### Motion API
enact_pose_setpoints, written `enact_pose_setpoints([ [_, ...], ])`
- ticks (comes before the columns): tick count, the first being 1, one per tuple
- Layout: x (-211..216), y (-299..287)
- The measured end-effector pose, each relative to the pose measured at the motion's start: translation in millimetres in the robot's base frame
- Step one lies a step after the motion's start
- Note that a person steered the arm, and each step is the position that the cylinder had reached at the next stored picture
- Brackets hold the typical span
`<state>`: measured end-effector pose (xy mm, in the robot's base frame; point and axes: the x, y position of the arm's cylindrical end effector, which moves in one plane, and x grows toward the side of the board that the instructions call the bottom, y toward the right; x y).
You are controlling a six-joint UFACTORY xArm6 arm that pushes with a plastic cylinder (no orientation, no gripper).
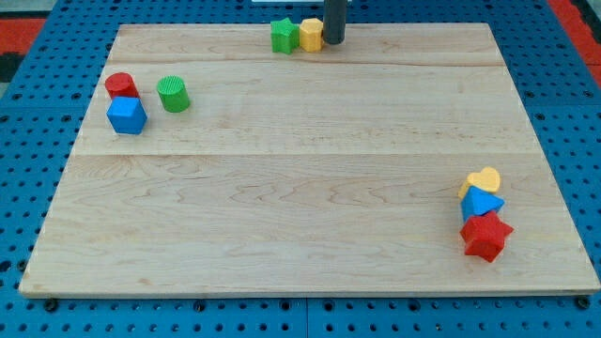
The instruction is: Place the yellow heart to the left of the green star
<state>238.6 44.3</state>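
The yellow heart (485, 179) lies near the view's right edge, touching a blue block (482, 203) just below it. The green star (284, 36) sits at the view's top centre, touching a yellow block (310, 35) on its right. My tip (333, 40) stands at the top edge, right against the yellow block's right side. The tip is far from the yellow heart, up and to the left of it.
A red star (485, 237) sits below the blue block at the lower right. At the view's left are a red cylinder (120, 85), a blue cube (126, 115) below it and a green cylinder (174, 94) to their right. The wooden board (300, 235) lies on blue pegboard.
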Motion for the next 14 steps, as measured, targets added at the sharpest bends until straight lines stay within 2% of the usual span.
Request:
enact_pose_setpoints([
  [1, 42.5, 27.6],
  [3, 178.1, 264.1],
  [4, 237.1, 268.6],
  [6, 261.0, 177.0],
  [7, 275.2, 183.8],
  [9, 206.3, 8.9],
  [12, 85.1, -115.1],
  [13, 48.4, -137.6],
  [14, 46.5, -139.9],
])
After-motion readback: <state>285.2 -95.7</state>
